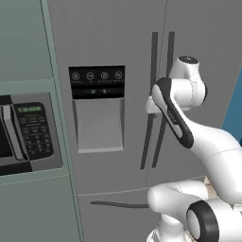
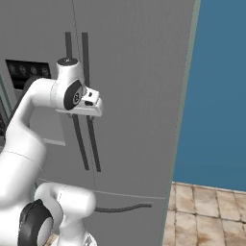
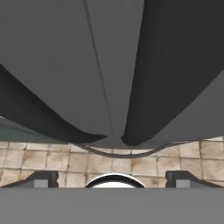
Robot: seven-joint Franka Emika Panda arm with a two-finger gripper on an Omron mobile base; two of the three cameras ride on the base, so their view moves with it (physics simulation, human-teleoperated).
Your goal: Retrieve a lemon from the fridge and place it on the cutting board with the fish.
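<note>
Grey steel fills the scene: the fridge [image 1: 118,42] stands with both French doors closed, blue wall to its right and tan floor tiles below. The gripper [image 2: 91,103] is pressed up close to the two dark vertical bar handles [image 1: 160,52] at the seam between the doors, about halfway up them. In the hand view the fingertips [image 3: 43,179] stand spread wide at the bottom corners, gripping nothing, and the two handles run up and away from the gap between them, one to each side of the door seam. Beyond the tips, a curved drawer handle [image 2: 122,208] crosses the lower fridge front. Off to the jaws' left sit the black dispenser panel [image 1: 97,82] and, further left, a microwave keypad [image 1: 34,130]. With the doors closed, the lemon and the shelves cannot be seen.
</note>
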